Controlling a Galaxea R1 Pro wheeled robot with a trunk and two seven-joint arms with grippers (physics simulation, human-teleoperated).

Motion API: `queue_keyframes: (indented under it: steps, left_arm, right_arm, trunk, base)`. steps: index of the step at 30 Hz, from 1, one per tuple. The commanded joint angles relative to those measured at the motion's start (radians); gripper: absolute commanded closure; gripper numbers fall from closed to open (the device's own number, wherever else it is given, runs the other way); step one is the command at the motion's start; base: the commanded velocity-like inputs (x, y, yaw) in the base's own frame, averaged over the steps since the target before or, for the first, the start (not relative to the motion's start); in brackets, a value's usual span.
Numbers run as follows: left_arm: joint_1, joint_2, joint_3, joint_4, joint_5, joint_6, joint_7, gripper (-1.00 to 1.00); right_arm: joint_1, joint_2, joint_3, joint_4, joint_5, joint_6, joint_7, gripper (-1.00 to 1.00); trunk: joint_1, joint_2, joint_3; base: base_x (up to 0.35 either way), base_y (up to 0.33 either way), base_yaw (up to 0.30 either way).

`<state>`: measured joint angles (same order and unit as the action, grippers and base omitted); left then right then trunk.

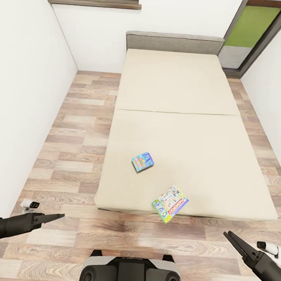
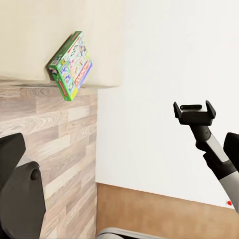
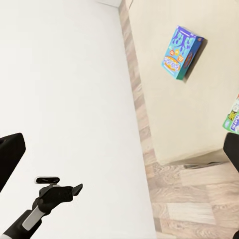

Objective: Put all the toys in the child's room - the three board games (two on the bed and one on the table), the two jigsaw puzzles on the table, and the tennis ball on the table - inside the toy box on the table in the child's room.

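Two board games lie flat on the cream bed (image 1: 182,89). The light blue one (image 1: 142,161) (image 3: 182,53) sits a little in from the near edge. The green-edged one with multicolour print (image 1: 170,203) (image 2: 71,66) overhangs the bed's near edge slightly. My left gripper (image 1: 62,215) hovers open over the floor, left of and below that edge. My right gripper (image 1: 227,235) (image 2: 194,107) is open too, low on the right, with nothing between its fingers. The table, toy box, jigsaw puzzles and tennis ball are out of view.
A grey headboard (image 1: 174,43) stands against the far wall. White walls close in on the left and right. A doorway with a green panel (image 1: 253,27) is at the far right. Wood-plank floor (image 1: 72,152) runs along the bed's left side and in front of my base (image 1: 131,274).
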<state>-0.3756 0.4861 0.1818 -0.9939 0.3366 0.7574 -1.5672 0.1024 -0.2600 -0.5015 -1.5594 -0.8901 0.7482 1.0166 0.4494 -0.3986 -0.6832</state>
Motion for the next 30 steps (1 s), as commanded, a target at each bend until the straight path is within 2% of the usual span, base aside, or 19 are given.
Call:
queue_keyframes:
  steps: [1, 10, 18, 23, 30]
  left_arm:
    - [0.0, 0.001, 0.0, 0.0, 0.0, 0.011, -0.004, -1.0]
    - [0.0, -0.001, -0.001, 0.002, -0.014, 0.011, -0.004, -1.0]
    - [0.0, -0.001, 0.0, 0.003, -0.021, 0.01, -0.004, -1.0]
    - [0.0, -0.001, 0.0, 0.003, -0.022, 0.01, -0.004, -1.0]
    - [0.0, -0.003, -0.002, 0.003, -0.023, 0.01, -0.004, -1.0]
  right_arm:
    - [0.0, 0.0, 0.0, -0.001, -0.005, 0.006, -0.001, -1.0]
    - [0.0, 0.0, 0.001, -0.001, -0.002, 0.005, -0.001, -1.0]
    - [0.0, 0.002, 0.001, -0.001, 0.061, -0.004, 0.004, -1.0]
    - [0.0, 0.003, 0.001, -0.001, 0.076, -0.008, 0.002, -1.0]
    - [0.0, 0.02, 0.0, -0.001, 0.083, -0.01, 0.0, -1.0]
  trunk:
    - [0.001, -0.001, 0.001]
    - [0.001, -0.001, 0.015]
    - [0.001, -0.001, 0.022]
    - [0.001, -0.001, 0.023]
    - [0.001, -0.001, 0.023]
  base:
    - [0.0, 0.0, 0.0]
    - [0.0, 0.0, 0.0]
    - [0.0, 0.0, 0.0]
    - [0.0, 0.0, 0.0]
    - [0.0, -0.134, 0.0]
